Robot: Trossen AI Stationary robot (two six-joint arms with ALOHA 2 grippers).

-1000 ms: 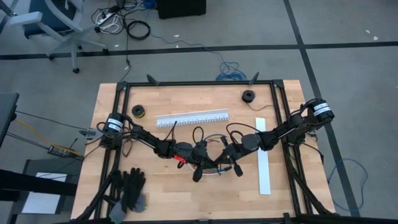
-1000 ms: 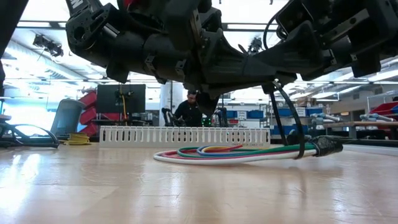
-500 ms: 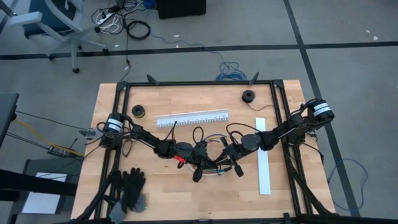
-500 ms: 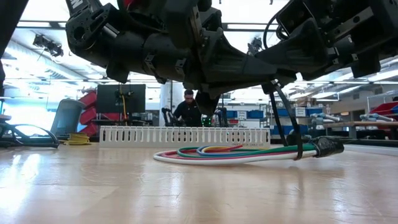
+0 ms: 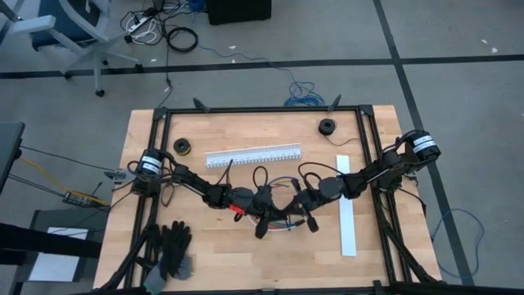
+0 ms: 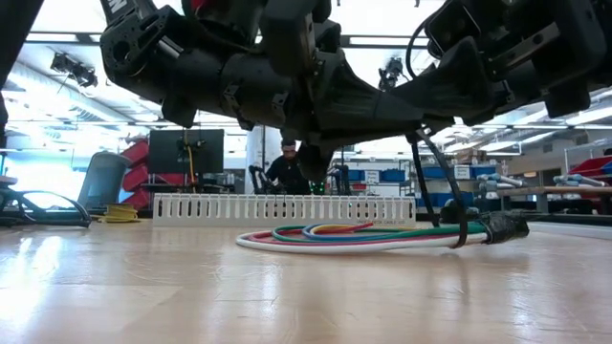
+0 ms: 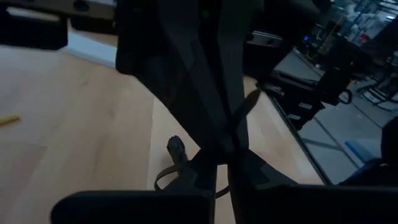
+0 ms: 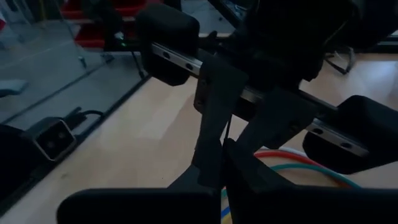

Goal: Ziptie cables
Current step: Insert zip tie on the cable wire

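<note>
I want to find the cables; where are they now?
High view: the cables lie mid-table under both grippers, in front of the white slotted channel.

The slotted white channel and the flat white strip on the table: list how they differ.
The slotted white channel lies crosswise toward the table's far side; the flat white strip runs front to back by the right edge. The channel has a comb of slots; the strip looks plain and smooth. The channel lies clear of the arms; the right arm crosses over the strip. Both are long, white and straight.
</note>
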